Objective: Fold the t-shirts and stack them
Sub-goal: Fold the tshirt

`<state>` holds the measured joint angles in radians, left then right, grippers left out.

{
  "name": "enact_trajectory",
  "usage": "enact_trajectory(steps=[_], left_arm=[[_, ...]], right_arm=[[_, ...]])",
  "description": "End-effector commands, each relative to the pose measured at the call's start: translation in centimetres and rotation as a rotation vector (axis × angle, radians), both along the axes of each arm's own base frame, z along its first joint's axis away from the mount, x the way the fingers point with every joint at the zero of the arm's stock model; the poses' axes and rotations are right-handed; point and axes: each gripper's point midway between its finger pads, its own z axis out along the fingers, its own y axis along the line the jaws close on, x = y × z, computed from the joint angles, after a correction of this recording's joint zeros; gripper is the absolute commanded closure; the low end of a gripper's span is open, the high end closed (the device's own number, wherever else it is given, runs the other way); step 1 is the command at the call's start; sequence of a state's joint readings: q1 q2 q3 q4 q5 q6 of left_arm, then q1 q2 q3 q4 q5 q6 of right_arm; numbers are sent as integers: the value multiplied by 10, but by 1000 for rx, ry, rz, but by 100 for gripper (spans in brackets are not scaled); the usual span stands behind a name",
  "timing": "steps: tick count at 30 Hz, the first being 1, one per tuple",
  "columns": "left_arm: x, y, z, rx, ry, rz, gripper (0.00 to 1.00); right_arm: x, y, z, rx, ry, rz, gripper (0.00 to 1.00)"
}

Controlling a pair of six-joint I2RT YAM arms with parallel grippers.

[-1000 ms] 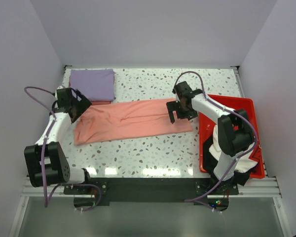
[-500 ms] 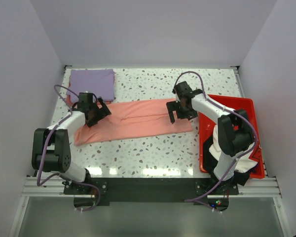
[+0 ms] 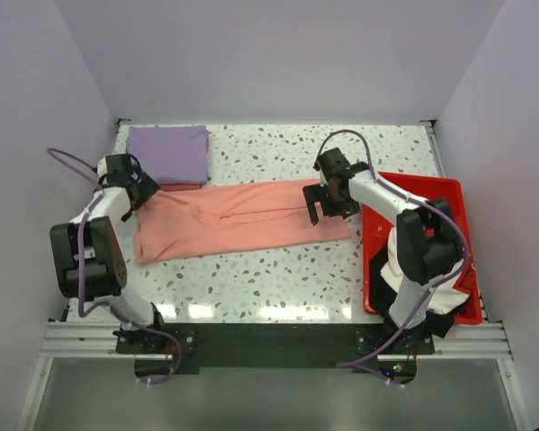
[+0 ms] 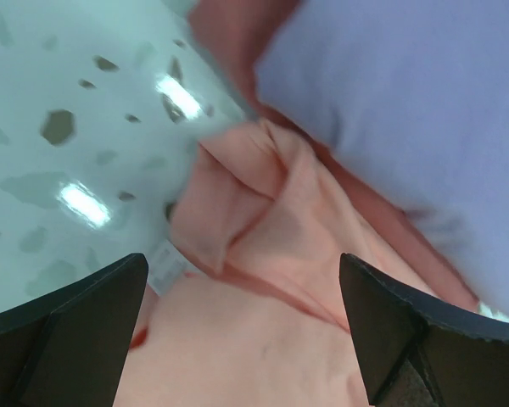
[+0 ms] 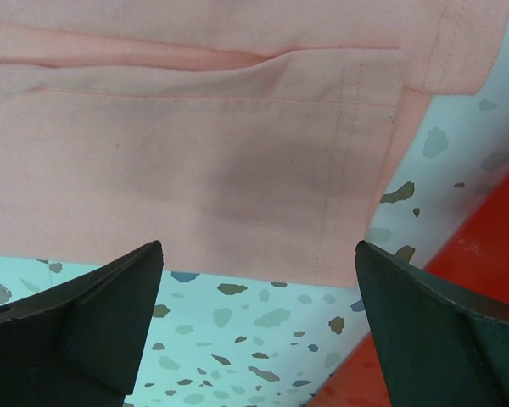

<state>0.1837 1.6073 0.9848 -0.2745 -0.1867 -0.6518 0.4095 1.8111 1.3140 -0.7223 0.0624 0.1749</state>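
Honestly, both grippers are wide open right now and holding nothing. The left gripper [image 4: 242,263] sits over the bunched-up left end of the salmon shirt [image 3: 242,220], with its fingers spread on either side of a crumpled flap next to a small white label [image 4: 165,264]. The right gripper [image 5: 259,246] hangs spread over the right hem, where the stitched edge meets the speckled table [image 3: 278,153], with the red tray [image 3: 449,184] just beside it.

The salmon shirt is a long strip running left to right across the middle of the table. The folded purple shirt [image 3: 168,153] sits in the far left corner, touching the salmon one's left end.

My read is that the next step is briefly pinching the crumpled left end with the left gripper alone to straighten it. To do it well:
- The left side should pinch the full stack of layers at that flap, not just the top wrinkle, and keep off the purple shirt.
- The right side should bite just inside the hem so it doesn't slip out.

I can't tell from the wrist views whether either gripper is touching the cloth yet.
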Motion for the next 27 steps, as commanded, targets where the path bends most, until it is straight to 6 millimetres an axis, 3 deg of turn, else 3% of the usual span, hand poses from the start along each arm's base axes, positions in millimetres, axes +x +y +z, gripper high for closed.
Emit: enact_trajectory(steps=[1, 4, 6, 11, 14, 16, 20, 25, 27], left_arm=[[4, 41, 2, 54, 44, 82, 0], [15, 42, 12, 36, 3, 77, 0], [21, 38, 31, 25, -69, 61, 0], [17, 20, 63, -30, -161, 24, 0], [0, 9, 63, -39, -155, 8, 0], [-18, 6, 48, -42, -117, 26, 0], [-51, 28, 25, 45, -32, 124, 5], [-39, 44, 15, 50, -88, 95, 23], [-34, 54, 11, 40, -109, 82, 26]], right_arm=[[0, -4, 17, -8, -41, 3, 1], [0, -4, 21, -2, -51, 5, 1], [0, -3, 22, 0, -56, 6, 1], [6, -1, 28, 13, -72, 4, 1], [8, 2, 30, 24, -81, 4, 1], [10, 5, 30, 38, -80, 4, 1], [8, 7, 29, 46, -75, 11, 1], [1, -2, 24, 11, -64, 12, 1], [1, -3, 21, 1, -55, 13, 1]])
